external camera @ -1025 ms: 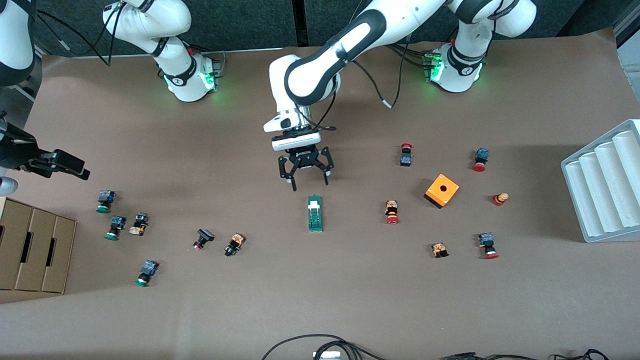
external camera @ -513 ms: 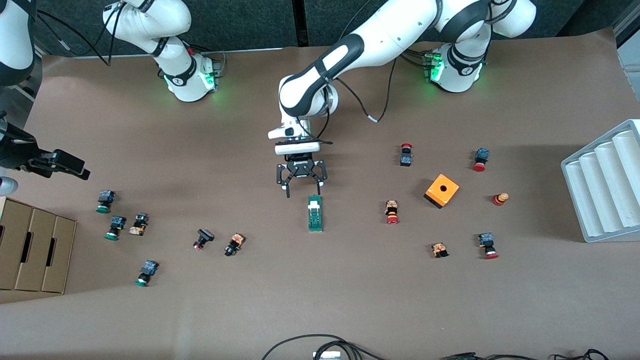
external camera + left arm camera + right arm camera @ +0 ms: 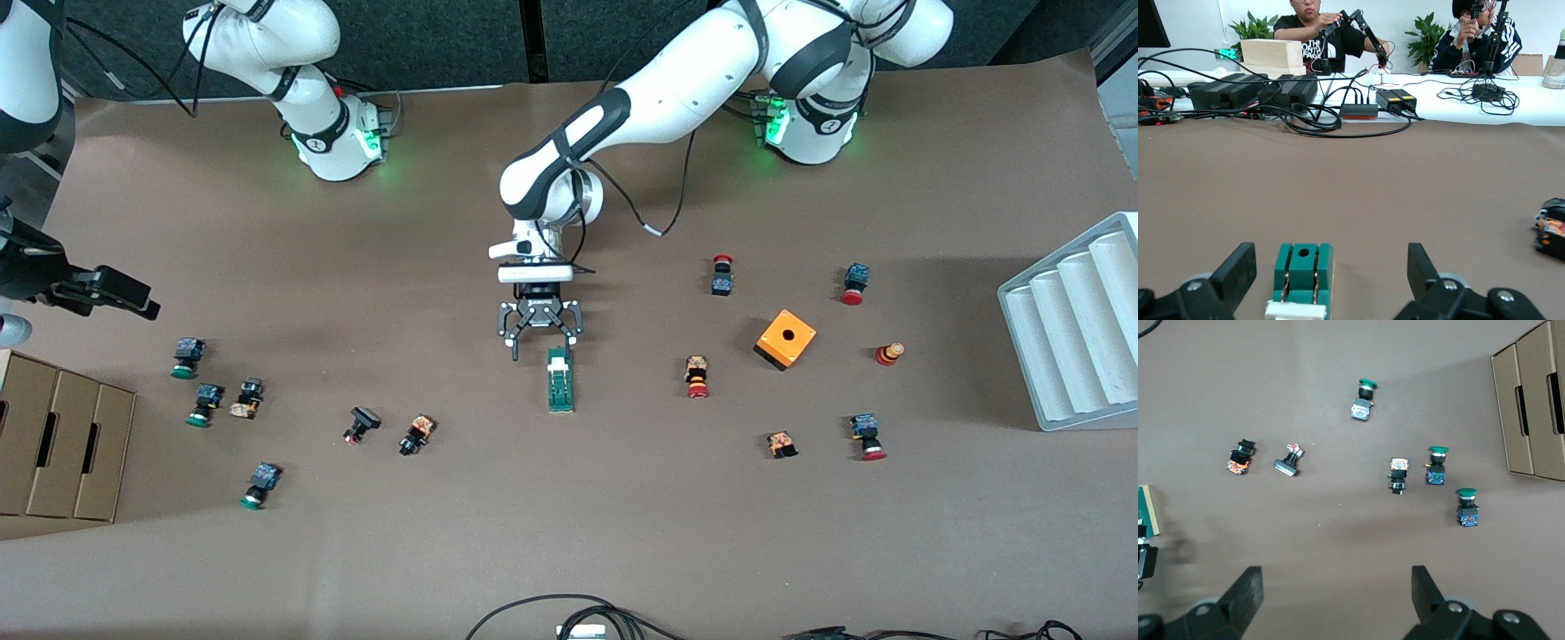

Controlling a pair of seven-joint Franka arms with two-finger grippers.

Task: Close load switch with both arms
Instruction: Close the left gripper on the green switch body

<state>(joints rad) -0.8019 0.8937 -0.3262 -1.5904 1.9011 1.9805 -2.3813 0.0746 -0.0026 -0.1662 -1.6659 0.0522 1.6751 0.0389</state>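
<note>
Jaws on both grippers stand wide and empty. The load switch (image 3: 560, 380) lies mid-surface, white end toward the arms. Just above that end the left gripper (image 3: 540, 342) has come down over the last second, fingers still clear of it (a grasp looks imminent). High over the green push buttons (image 3: 1433, 465), the right gripper (image 3: 1331, 593) waits.
</note>
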